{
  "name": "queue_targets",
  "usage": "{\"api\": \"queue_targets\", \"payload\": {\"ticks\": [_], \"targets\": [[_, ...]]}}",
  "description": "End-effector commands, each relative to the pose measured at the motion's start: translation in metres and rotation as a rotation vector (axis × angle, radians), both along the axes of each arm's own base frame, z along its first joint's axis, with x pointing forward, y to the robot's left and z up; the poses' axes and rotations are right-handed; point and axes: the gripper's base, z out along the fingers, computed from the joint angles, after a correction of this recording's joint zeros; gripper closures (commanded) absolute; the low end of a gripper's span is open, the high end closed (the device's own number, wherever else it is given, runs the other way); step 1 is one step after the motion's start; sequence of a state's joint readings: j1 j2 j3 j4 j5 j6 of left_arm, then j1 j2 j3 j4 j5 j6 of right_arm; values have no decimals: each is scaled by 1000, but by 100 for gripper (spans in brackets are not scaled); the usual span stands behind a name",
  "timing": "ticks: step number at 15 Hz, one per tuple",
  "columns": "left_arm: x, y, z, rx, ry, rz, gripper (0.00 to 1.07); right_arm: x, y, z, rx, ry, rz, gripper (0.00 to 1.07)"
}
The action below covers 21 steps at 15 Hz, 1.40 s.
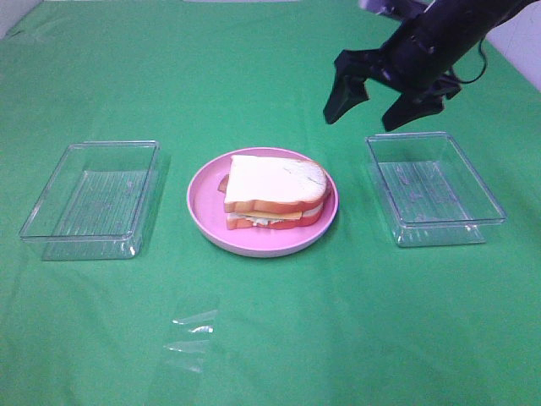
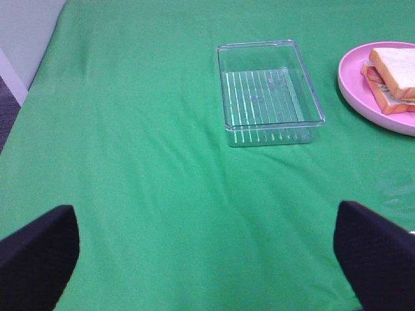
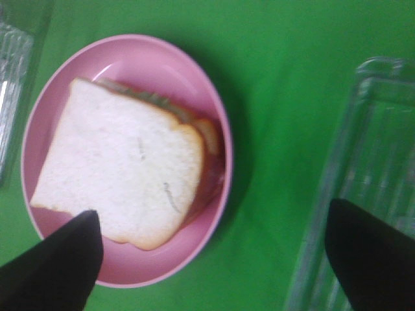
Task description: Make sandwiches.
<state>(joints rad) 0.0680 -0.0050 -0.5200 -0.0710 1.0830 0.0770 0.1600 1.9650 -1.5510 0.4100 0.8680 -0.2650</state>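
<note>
Sandwich (image 1: pixel 275 194) stacked on pink plate (image 1: pixel 205 201)
Right gripper (image 1: pixel 369 103) aloft, fingers spread, empty; left gripper (image 2: pixel 207 249) seemingly spread too

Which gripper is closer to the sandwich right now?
Right. The right gripper hangs open above the cloth, just behind the sandwich. The left gripper is open, back beyond the left tray.

Green cloth (image 1: pixel 270 338) covers the table; perhaps pale wall (image 2: pixel 26 32) beside.

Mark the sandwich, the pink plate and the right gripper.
sandwich (image 1: pixel 270 179): exterior high view, top bread slice.
pink plate (image 1: pixel 203 203): exterior high view, bare left rim.
right gripper (image 1: pixel 365 108): exterior high view, between its open fingertips.
</note>
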Motion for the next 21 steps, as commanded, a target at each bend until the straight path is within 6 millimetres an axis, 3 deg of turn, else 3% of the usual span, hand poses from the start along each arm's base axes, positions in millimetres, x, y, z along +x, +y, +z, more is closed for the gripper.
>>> {"api": "queue_targets", "payload": {"ticks": [1, 2, 4, 7, 10, 12, 15, 16, 17, 21], "targets": [[-2, -1, 0, -4, -27, -4, 8, 6, -32, 17, -34, 11, -54, 18], [-2, -1, 0, -4, -27, -4, 8, 10, -66, 23, -109, 10, -118, 18], [-2, -1, 0, -4, -27, -4, 8, 6, -86, 20, -208, 68, -172, 18], [-2, -1, 0, -4, -27, -4, 8, -7, -100, 17, -382, 204, -210, 18], [-2, -1, 0, -4, -27, -4, 8, -28, -100, 17, -391, 272, -198, 18], [-2, -1, 0, -4, -27, -4, 8, -60, -99, 21, -375, 249, -226, 18], [-2, -1, 0, -4, -27, -4, 9, -128, -99, 25, -371, 221, -231, 18], [-2, -1, 0, -4, -27, -4, 9, -156, -98, 30, -357, 176, -243, 18], [-2, -1, 0, -4, -27, -4, 9, -205, -95, 38, -314, 92, -278, 18], [-2, -1, 0, -4, -27, -4, 9, -278, -94, 65, -281, -54, -308, 18]]}}
